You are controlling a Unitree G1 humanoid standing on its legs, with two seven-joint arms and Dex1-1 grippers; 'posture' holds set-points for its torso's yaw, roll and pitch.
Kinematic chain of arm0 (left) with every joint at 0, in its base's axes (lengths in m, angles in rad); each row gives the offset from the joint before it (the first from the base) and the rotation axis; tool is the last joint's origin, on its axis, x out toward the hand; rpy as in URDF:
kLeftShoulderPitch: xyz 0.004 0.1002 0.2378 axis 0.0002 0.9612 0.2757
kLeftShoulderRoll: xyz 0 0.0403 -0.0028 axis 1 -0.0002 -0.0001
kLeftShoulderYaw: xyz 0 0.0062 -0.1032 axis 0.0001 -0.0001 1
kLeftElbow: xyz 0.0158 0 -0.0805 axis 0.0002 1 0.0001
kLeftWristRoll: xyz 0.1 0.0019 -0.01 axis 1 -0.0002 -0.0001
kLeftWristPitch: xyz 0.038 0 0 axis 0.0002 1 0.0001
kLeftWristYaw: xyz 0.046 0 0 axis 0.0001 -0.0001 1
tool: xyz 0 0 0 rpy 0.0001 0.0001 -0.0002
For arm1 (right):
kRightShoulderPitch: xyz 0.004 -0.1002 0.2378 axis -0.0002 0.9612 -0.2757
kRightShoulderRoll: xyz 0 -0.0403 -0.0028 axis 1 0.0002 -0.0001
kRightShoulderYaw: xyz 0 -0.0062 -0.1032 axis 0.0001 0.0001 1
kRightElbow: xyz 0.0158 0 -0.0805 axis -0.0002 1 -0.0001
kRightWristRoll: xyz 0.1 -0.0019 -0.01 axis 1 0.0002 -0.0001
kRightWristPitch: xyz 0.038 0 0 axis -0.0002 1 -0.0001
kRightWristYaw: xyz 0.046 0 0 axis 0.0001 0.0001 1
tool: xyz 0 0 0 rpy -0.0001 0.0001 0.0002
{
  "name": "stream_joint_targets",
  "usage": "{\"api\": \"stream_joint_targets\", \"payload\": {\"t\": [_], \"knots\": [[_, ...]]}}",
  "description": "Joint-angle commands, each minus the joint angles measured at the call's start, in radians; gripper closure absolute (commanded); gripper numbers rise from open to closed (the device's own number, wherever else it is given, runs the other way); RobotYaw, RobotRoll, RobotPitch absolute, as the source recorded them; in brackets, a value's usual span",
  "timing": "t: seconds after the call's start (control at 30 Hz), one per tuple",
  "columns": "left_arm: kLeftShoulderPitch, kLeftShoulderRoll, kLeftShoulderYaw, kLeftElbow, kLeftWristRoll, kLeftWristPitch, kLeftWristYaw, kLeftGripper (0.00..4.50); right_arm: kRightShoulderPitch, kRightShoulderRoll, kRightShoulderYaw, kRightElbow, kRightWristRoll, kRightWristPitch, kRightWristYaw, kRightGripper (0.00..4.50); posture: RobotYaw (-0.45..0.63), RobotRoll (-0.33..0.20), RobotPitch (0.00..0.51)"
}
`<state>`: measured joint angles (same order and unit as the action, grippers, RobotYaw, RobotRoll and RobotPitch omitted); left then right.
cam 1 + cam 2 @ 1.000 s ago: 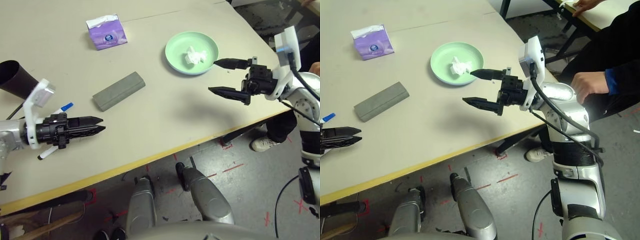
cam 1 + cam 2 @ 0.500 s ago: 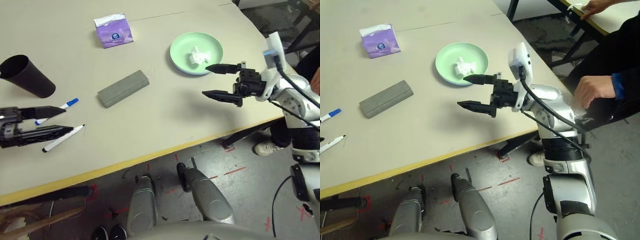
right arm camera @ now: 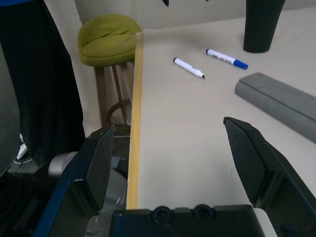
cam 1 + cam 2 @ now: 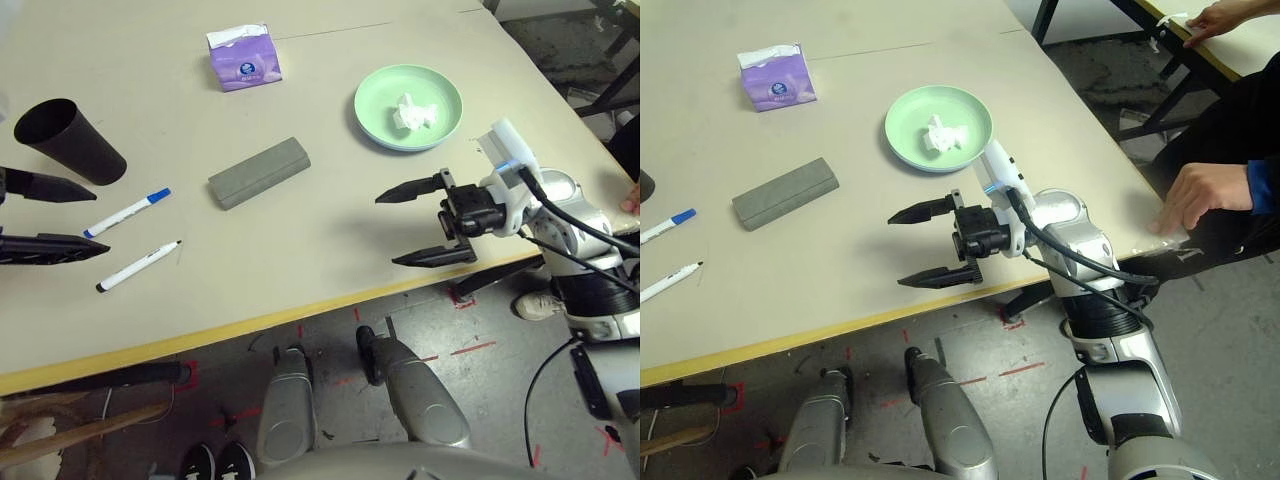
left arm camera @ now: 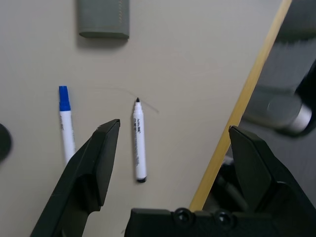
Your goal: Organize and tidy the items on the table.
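Left gripper (image 4: 78, 222), wide open and empty, hovered near the two capless-looking markers — a low sweep risked rolling the black-tipped marker (image 4: 139, 267) toward the yellow table edge (image 4: 228, 334).

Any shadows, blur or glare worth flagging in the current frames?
Left eye view: soft shadow beside the green round plate. Left wrist view: floor beyond the yellow table edge blurred. Right eye view: glare on the right arm's silver casing.

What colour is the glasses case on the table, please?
The glasses case is grey, best seen in the left eye view.
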<state>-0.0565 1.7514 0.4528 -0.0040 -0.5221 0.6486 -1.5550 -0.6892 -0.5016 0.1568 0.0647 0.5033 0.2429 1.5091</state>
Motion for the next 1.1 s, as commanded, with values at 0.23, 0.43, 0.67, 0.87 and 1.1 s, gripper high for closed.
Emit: {"api": "stream_joint_targets", "payload": {"t": [0.23, 0.43, 0.67, 0.87, 1.1], "knots": [[0.025, 0.027, -0.168, 0.011, 0.192, -0.148, -0.019, 0.03, 0.002, 0.032, 0.009, -0.005, -0.016, -0.01, -0.041, 0.0, -0.13, 0.0, 0.321], [0.113, -0.053, -0.137, 0.045, 0.334, -0.227, -0.04, 0.03, -0.02, 0.028, -0.002, 0.014, -0.012, -0.011, -0.049, 0.0, -0.12, 0.0, 0.319], [0.22, -0.179, -0.039, 0.024, 0.426, -0.248, -0.03, 0.03, -0.041, 0.025, -0.008, 0.026, -0.008, -0.001, -0.054, 0.0, -0.1, 0.0, 0.323], [0.251, -0.264, -0.025, 0.021, 0.479, -0.289, 0.061, 0.03, -0.05, 0.028, -0.01, 0.019, -0.005, 0.014, -0.062, 0.0, -0.1, 0.0, 0.322], [0.258, -0.333, -0.076, -0.002, 0.494, -0.297, 0.138, 0.03, -0.062, 0.029, -0.013, 0.016, -0.001, 0.024, -0.071, 0.0, -0.1, 0.0, 0.326]]}}
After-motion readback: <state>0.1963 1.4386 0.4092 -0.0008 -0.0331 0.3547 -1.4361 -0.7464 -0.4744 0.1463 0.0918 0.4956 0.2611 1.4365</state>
